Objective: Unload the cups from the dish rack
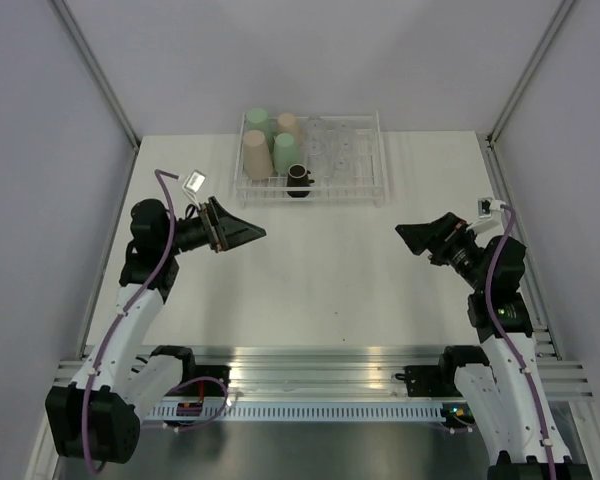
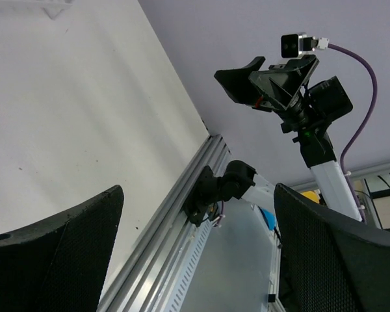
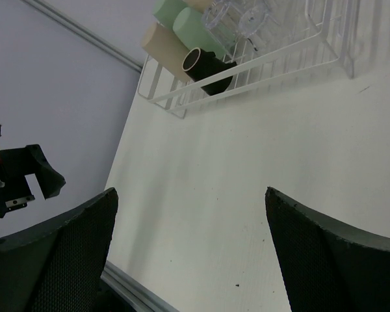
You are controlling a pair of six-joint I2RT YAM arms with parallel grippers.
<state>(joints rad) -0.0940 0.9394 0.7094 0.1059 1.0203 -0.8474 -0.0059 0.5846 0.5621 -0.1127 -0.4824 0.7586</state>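
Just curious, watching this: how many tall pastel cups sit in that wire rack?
4, all at the left end of the dish rack: far green tumbler, far beige tumbler, near beige tumbler, near green tumbler. Another could hide behind them.

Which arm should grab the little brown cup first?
Left, probably. The left tool is nearer the dark brown cup, which sits at the front of the dish rack, left of its middle. The right tool hangs farther off, past the rack's right end. Both tools are open and empty.
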